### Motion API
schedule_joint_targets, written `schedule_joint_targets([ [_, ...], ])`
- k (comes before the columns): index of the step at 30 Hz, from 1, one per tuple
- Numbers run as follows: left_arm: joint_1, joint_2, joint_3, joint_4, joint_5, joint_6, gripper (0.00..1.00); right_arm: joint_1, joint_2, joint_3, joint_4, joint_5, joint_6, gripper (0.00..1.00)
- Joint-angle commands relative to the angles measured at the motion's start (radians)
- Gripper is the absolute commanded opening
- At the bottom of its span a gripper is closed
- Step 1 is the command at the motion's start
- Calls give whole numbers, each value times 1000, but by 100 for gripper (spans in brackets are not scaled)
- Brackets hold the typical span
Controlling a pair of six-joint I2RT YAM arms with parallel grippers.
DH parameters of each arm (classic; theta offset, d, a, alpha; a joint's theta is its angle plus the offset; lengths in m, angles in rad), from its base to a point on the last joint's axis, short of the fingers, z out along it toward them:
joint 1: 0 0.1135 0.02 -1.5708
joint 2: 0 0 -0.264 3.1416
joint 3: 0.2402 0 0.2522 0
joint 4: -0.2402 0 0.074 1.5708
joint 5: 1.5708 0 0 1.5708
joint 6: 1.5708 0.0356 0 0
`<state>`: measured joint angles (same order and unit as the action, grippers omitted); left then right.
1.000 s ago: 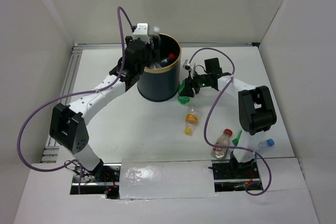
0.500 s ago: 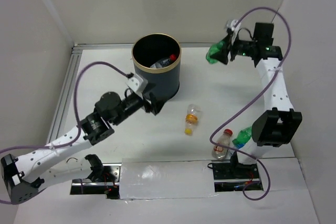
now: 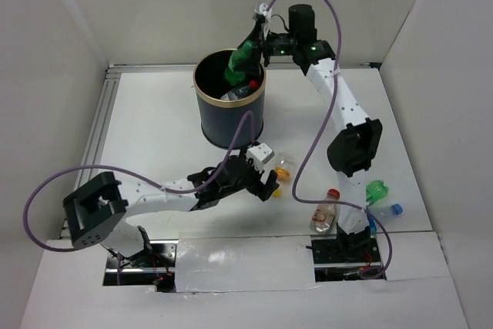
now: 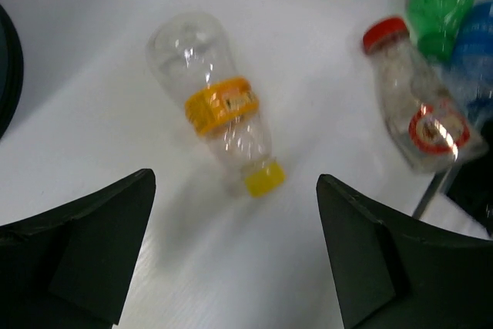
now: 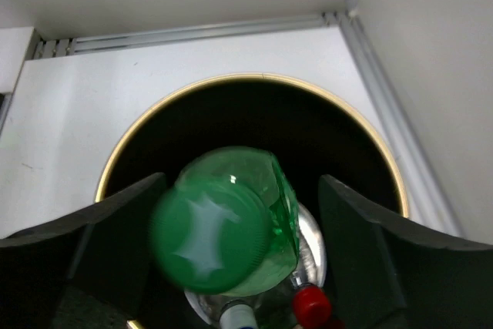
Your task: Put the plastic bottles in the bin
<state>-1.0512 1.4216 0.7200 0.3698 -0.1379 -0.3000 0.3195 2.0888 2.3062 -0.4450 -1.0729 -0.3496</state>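
Note:
The dark bin point(image 3: 229, 117) with its gold rim point(image 5: 254, 78) stands at the back centre. My right gripper point(image 3: 260, 42) hangs above its mouth. A green bottle point(image 5: 231, 229) sits cap-up and blurred between the fingers, with a dark gap to the right finger point(image 5: 370, 260), so the jaws look open. Bottles with red point(image 5: 312, 306) and white caps lie inside the bin. My left gripper point(image 4: 235, 267) is wide open and empty, low over the table, just short of a clear bottle with yellow label and cap point(image 4: 223, 105) point(image 3: 283, 167).
A clear red-capped bottle point(image 3: 325, 212) point(image 4: 420, 105) lies near the right arm's base, with a green bottle point(image 3: 376, 190) and a blue-capped one point(image 3: 393, 209) beside it. The bin's wall point(image 4: 6, 67) edges the left wrist view. White walls enclose the table.
My right arm swung the green bottle from the back right to over the bin and its jaws widened. My left arm came forward from the bin to the yellow-capped bottle and opened wider.

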Motion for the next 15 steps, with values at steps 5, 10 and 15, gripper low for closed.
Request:
schedule_joint_targets([
  [5,-26,294,249,97,-77,-80,98,-25,-59,-16,-75,151,17,100],
  [10,-46,499,491,-102,-173,-135,99,-134,-255,-210,-198,316,-78,100],
  [15,-86,654,680,-331,-316,-183,84,-298,-426,-452,-282,375,-121,100],
])
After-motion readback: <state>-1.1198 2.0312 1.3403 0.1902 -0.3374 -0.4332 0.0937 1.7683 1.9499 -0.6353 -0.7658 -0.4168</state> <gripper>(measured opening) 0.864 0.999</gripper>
